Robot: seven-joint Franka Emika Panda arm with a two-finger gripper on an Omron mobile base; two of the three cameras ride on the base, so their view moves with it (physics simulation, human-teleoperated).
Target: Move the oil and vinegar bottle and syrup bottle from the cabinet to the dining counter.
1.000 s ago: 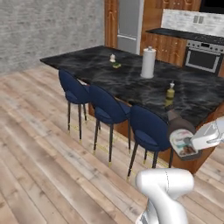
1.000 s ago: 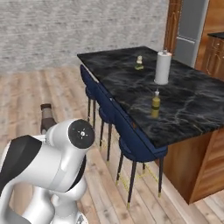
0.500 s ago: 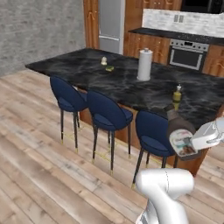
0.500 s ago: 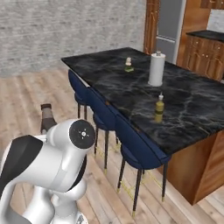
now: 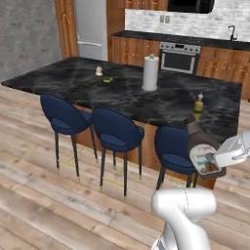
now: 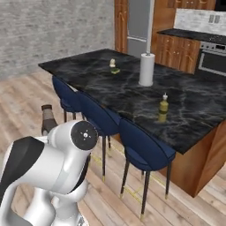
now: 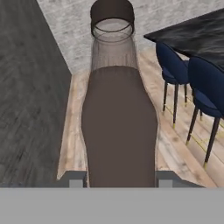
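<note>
Beside dining counter [image 5: 122, 93], stools [image 5: 114, 134]; towel roll [image 5: 150, 72] atop.

Pale wood plank floor [image 5: 44, 195] runs underfoot. Three blue stools [image 5: 114, 134] line the near side. A grey brick wall [image 6: 48, 31] stands left; reddish wooden cabinets, a steel oven [image 5: 178, 56] and fridge [image 5: 91, 29] stand far.

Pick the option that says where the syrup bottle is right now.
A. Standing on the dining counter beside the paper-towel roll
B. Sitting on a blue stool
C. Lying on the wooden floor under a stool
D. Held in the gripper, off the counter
D: in the hand view the syrup bottle sits between the gripper fingers, and the left base view shows it carried short of the dining counter.
</note>
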